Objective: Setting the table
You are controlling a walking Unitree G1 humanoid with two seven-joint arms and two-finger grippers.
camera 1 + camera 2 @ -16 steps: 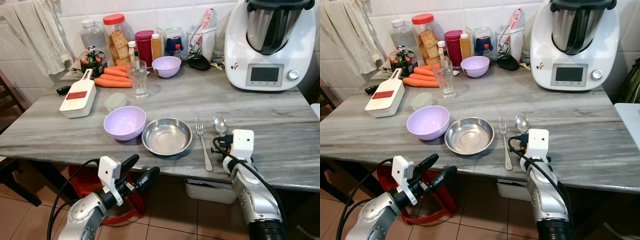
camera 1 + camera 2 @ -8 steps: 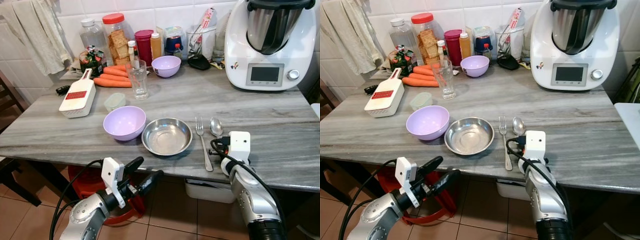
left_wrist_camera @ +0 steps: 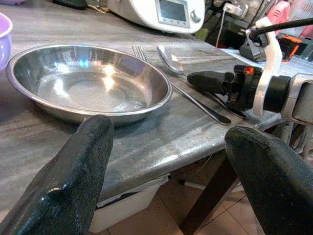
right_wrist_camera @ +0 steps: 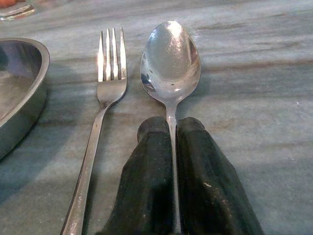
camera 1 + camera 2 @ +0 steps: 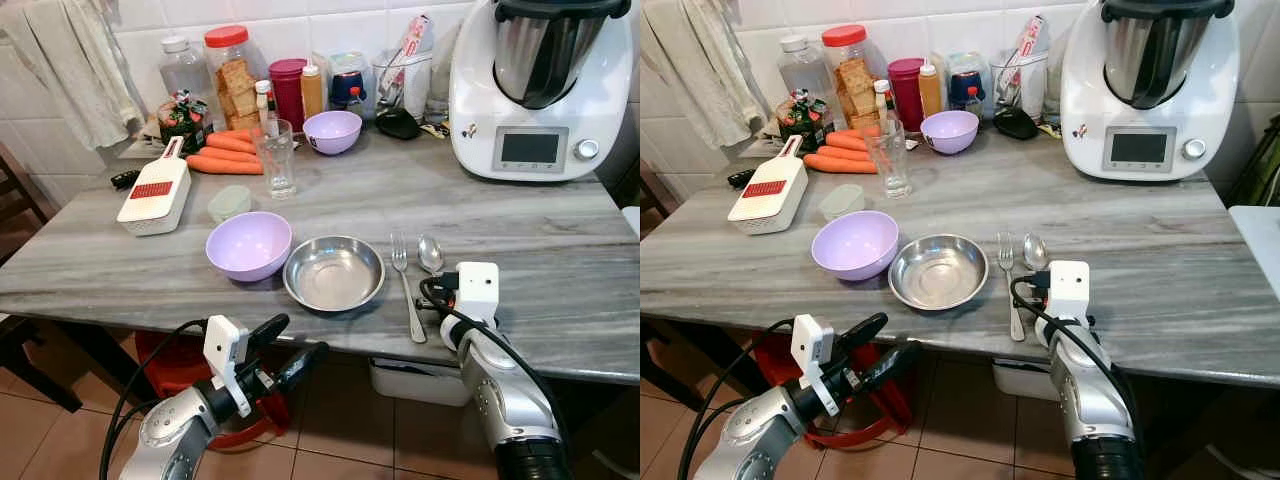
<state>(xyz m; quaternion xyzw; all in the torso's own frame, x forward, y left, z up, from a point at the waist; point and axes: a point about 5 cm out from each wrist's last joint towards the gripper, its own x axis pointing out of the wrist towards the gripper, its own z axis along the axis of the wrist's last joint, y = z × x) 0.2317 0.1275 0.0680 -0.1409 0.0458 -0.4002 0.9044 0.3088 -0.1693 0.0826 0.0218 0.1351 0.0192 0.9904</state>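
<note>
We see a grey marble-patterned table (image 5: pixel 560 230) against a white tiled wall. One spoon (image 4: pixel 170 61) lies on it near the front edge, bowl pointing toward the wall, its handle pinched between the two closed fingers of the right gripper (image 4: pixel 172 128). Just beside the spoon, on the robot's left, lies one fork (image 5: pixel 404 275), parallel to it and not touching. Next over is one steel plate (image 5: pixel 334 272), empty, then a lilac bowl (image 5: pixel 249 244), empty as far as we can see, the two nearly touching.

The left gripper (image 5: pixel 290 345) hangs just off the table's front edge with its fingers spread wide and nothing between them; in the left wrist view the plate sits on the table beyond them.

Toward the wall we count a second lilac bowl (image 5: pixel 333 131), contents not visible, and one drinking glass (image 5: pixel 277 158), empty. Three carrots (image 5: pixel 226 157) lie beside the glass. A white grater (image 5: pixel 156 194) and a small lidded tub (image 5: pixel 230 202) are further left. One clear jar with a red lid (image 5: pixel 232 78) holds crackers; other bottles stand beside it. One white kitchen machine (image 5: pixel 537 85) with a steel jug occupies the right rear corner.
</note>
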